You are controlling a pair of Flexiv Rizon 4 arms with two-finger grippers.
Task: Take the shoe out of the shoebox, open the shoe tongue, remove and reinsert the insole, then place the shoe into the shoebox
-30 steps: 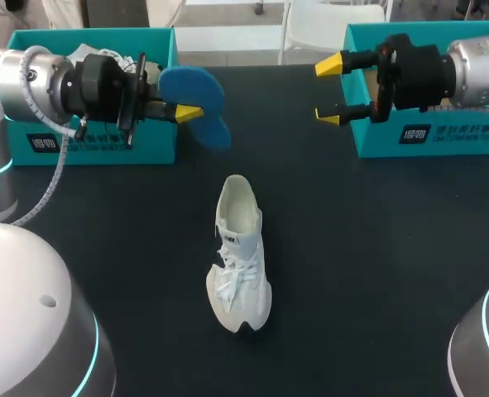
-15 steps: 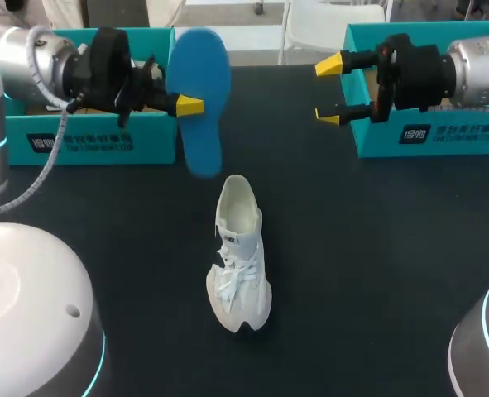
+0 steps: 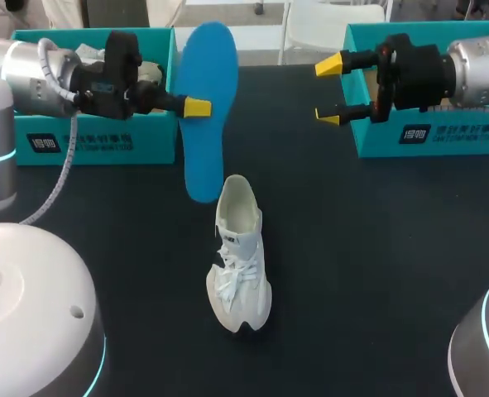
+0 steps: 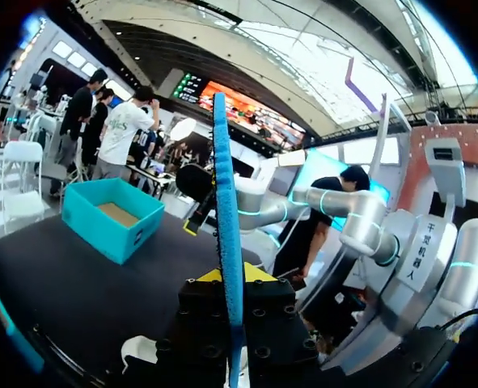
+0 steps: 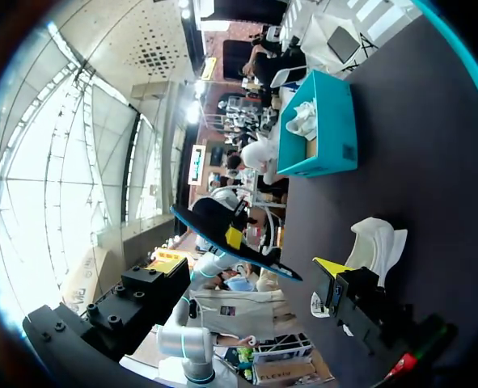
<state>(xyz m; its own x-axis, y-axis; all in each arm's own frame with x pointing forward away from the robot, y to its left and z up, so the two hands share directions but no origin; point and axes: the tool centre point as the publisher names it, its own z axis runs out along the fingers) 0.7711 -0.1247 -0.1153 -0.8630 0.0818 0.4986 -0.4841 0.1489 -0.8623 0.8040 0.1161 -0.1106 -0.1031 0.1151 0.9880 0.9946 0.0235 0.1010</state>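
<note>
As the blue insole [image 3: 207, 107] hangs upright above the dark surface [image 3: 376, 273], its lower end just beside the heel opening of the white shoe [image 3: 240, 256], the left claw [image 3: 193, 106] has it pinched near its middle. 1 yellow tip lies on the face seen from the head camera, and the other is hidden behind.

From the left wrist, the insole [image 4: 226, 218] appears edge-on, a thin blue strip running straight out between the 2 fingers of the left claw [image 4: 232, 276]. The fingers are closed to little more than the strip's thickness.

The insole looks like light, thin, flexible foam. It is likely to bend if swung, and to buckle if pushed into the shoe from a grip this far back. A hold nearer the leading end, or a second support there, would probably guide it better.

The shoe stands on its sole in the middle of the surface, toe toward the robot, laces slack. It looks light and soft in the upper and firmer at the sole and heel, where a grip would steady it without crushing.

The right claw [image 3: 328, 91] hovers by the right teal shoebox [image 3: 430, 132], well apart from the shoe, its fingers spread wide and holding nothing. The left teal shoebox [image 3: 95, 141] sits at the far left of the surface.
</note>
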